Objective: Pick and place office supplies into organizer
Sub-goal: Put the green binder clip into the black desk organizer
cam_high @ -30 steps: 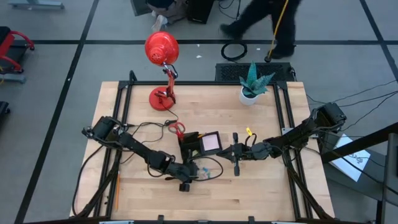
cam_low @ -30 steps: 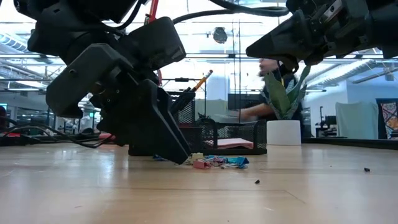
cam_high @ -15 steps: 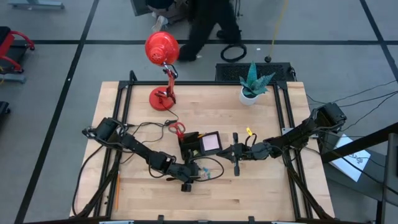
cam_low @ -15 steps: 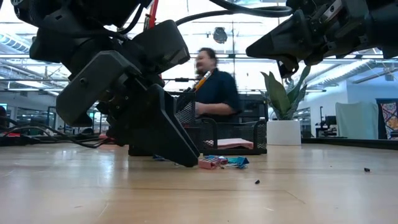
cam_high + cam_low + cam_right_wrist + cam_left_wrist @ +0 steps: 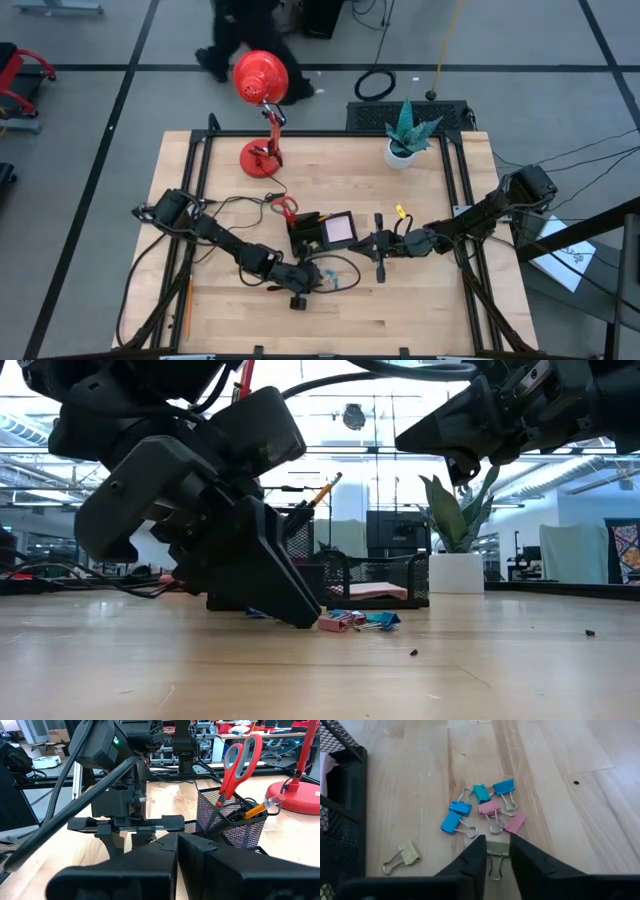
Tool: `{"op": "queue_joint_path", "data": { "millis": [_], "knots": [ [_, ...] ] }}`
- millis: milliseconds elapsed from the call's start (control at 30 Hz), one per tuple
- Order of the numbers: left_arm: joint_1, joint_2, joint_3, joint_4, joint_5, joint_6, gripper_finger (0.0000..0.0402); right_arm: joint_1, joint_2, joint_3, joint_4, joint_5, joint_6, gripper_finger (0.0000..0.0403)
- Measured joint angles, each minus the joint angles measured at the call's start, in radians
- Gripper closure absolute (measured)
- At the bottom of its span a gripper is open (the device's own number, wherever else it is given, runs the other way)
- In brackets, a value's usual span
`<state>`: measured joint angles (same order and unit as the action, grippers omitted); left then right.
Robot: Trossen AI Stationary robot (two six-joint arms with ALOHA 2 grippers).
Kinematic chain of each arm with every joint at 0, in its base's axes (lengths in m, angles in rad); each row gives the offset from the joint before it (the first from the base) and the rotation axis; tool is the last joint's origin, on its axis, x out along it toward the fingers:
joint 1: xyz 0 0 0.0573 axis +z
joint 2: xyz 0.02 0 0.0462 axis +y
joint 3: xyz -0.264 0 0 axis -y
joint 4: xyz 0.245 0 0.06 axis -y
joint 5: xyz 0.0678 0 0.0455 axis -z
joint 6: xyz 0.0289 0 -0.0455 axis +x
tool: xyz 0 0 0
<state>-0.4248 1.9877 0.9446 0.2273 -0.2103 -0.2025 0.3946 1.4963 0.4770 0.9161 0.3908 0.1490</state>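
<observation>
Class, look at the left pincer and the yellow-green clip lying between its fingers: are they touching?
Cannot tell. In the left wrist view the left pincer straddles the yellow-green clip, its fingers close to the edges, but neither contact nor a gap shows plainly.

One camera looks straight down on the whole table (image 5: 400,310). Another sits at tabletop level, in front of the clips (image 5: 357,620). The left wrist camera looks down closely on them too.

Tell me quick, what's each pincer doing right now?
Left pincer: down at the clips, fingers either side of a yellowish clip; grip cannot be told.
Right pincer: closed, holding nothing.
</observation>
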Motion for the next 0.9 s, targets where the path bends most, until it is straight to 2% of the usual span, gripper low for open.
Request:
{"op": "queue_joint_path", "data": {
  "millis": [167, 400, 567, 900],
  "knots": [
    [-0.002, 0.0, -0.002, 0.025, -0.001, 0.031, 0.0357, 0.0, 0.0, 0.0, 0.0, 0.0, 0.0, 0.0398],
    [-0.001, -0.01, -0.004, 0.03, -0.004, 0.067, 0.0342, 0.0, 0.0, 0.0, 0.0, 0.0, 0.0, 0.0399],
    [-0.004, -0.077, -0.008, -0.023, -0.012, 0.11, 0.0346, 0.0, 0.0, 0.0, 0.0, 0.0, 0.0, 0.0399],
    [-0.042, -0.345, -0.005, -0.261, -0.256, 0.159, 0.0348, 0.0, 0.0, 0.0, -0.001, 0.0, 0.004, 0.0399]
  ]
}}
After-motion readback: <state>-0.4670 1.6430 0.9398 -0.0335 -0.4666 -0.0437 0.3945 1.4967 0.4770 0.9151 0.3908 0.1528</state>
